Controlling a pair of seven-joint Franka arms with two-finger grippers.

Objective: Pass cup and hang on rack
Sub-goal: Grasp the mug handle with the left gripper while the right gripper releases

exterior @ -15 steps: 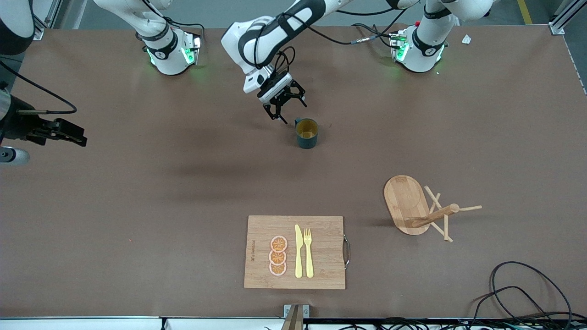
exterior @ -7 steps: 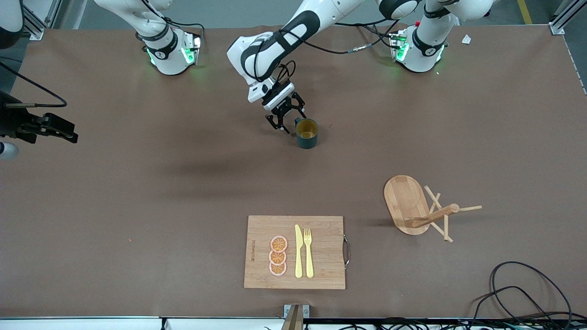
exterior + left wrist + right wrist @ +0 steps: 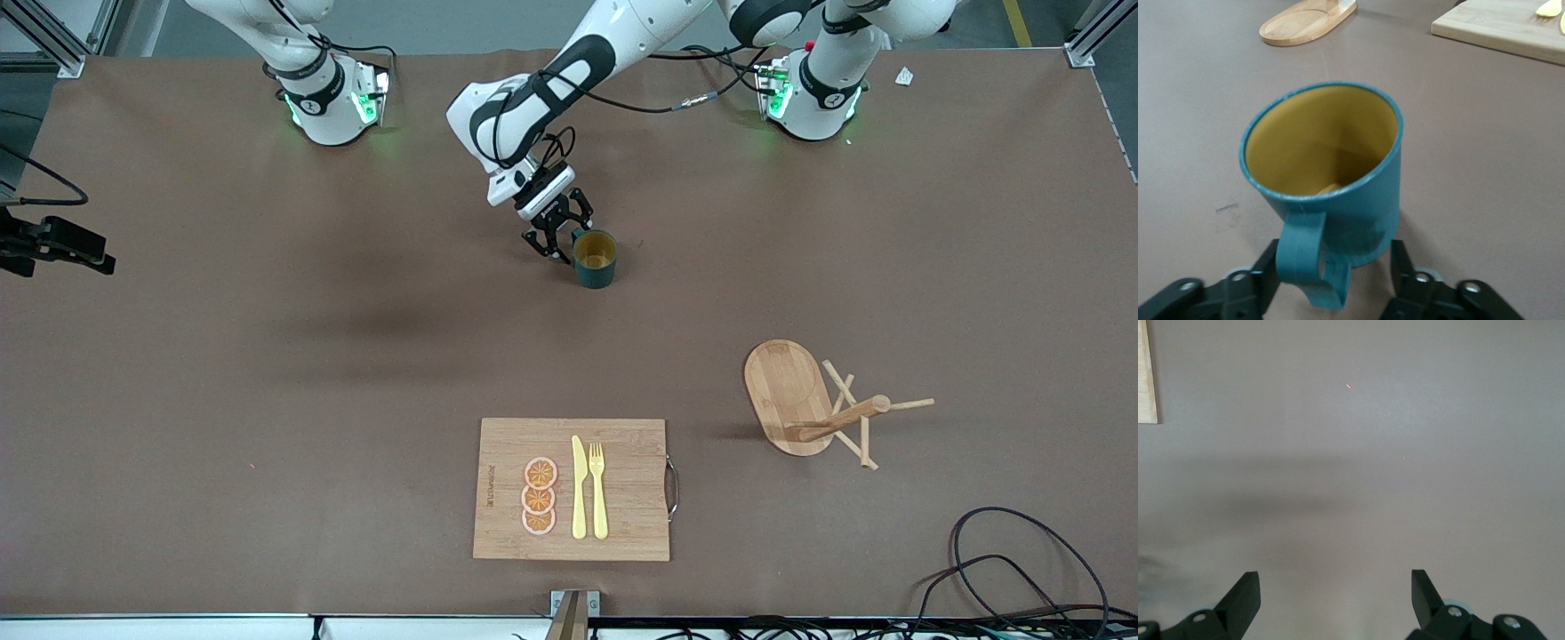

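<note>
Upright teal cup (image 3: 595, 260) mid-table, wooden rack (image 3: 813, 404) standing nearer the camera

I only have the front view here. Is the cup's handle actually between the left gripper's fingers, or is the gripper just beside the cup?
Observer: It is between them. The left wrist view shows the left gripper down at the table, with the handle of the cup between its fingers. A gap shows on one side, so there is no grip yet.
Operator: Is the right gripper free to receive the cup?
Observer: Yes. The right wrist view shows the right gripper with its fingers spread wide and only bare table below them.
</note>
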